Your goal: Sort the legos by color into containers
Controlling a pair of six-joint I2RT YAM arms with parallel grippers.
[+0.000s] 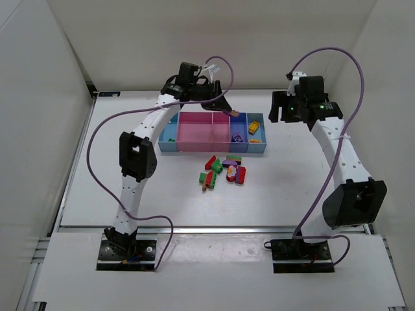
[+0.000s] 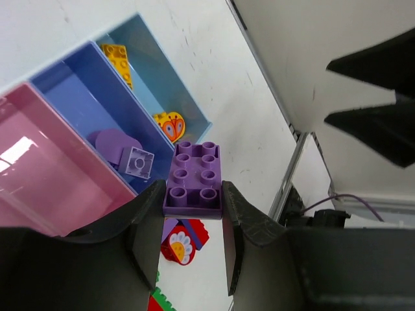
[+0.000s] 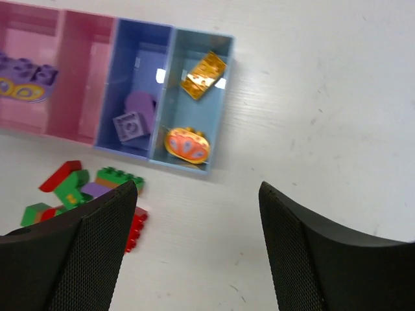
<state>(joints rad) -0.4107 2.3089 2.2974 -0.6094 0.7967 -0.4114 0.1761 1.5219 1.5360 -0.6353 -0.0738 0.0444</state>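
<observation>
My left gripper (image 2: 192,197) is shut on a purple lego brick (image 2: 192,175), studs up, held above the table by the far end of the darker blue bin (image 2: 78,97). That bin holds two purple pieces (image 2: 123,152). The light blue end bin (image 2: 155,71) holds a yellow brick (image 3: 203,75) and an orange piece (image 3: 187,144). The row of containers (image 1: 194,146) lies mid-table, my left gripper (image 1: 230,111) over its right part. Loose red, green and purple legos (image 1: 224,172) lie in front. My right gripper (image 1: 285,110) is open and empty, right of the row.
White enclosure walls stand to the left, right and behind the table. Purple cables (image 1: 97,149) loop off both arms. In the right wrist view, a purple piece with a yellow marking (image 3: 26,74) shows over the wide pink bin (image 3: 19,113) at the left edge.
</observation>
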